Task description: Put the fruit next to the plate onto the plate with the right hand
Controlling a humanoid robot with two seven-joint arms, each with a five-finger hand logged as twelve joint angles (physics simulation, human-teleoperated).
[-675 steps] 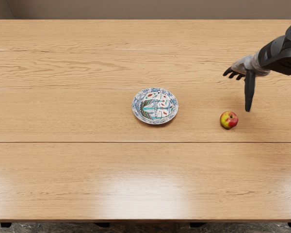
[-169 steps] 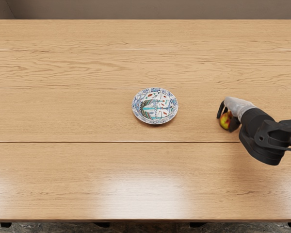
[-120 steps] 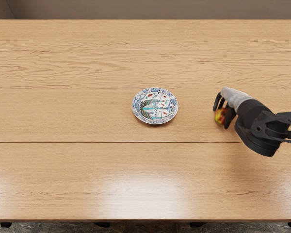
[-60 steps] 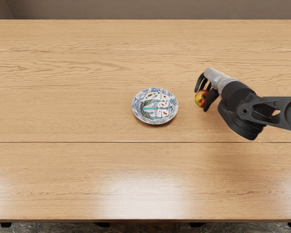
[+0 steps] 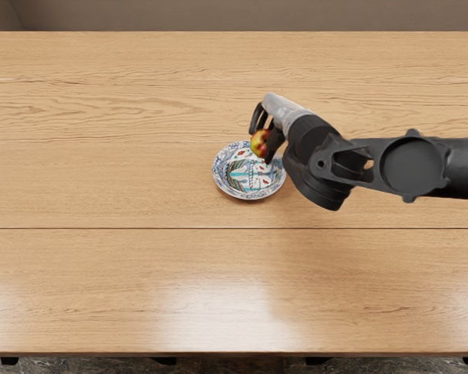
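A small red and yellow apple (image 5: 259, 143) is held in my right hand (image 5: 264, 134), whose dark fingers are curled around it. The hand hovers over the far right part of the patterned blue and white plate (image 5: 238, 176), which sits near the middle of the wooden table. The apple appears lifted above the plate; contact with it cannot be told. My right arm (image 5: 390, 165) reaches in from the right edge. The left arm does not show.
The wooden table (image 5: 140, 257) stretches wide on all sides of the plate. Its front edge runs along the bottom of the view, and a wall lies beyond the far edge.
My right hand closed on the apple at the right of the table, lifted it and carried it left. It now hangs over the plate's far right rim.
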